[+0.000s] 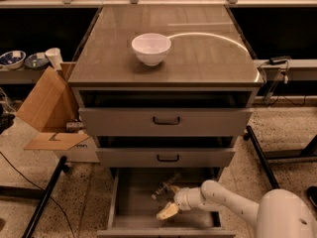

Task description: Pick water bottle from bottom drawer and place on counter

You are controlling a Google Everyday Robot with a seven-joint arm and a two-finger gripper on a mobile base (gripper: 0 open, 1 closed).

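Hovering w/ pale cream gripper low in deep grey open bottom drawer, its jaws fully open, approx. facing small clear crinkled plastic water bottle lying just beyond it toward drawer's back, long axis slanting diag., apparently ungripped.

White arm extended low, tool at bottom centre

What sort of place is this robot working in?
Probably a robotics lab or workshop, not a home kitchen: a grey three-drawer cabinet stands on a speckled floor, with an open brown cardboard box beside it. The robot's pale gripper is inside the open bottom drawer.
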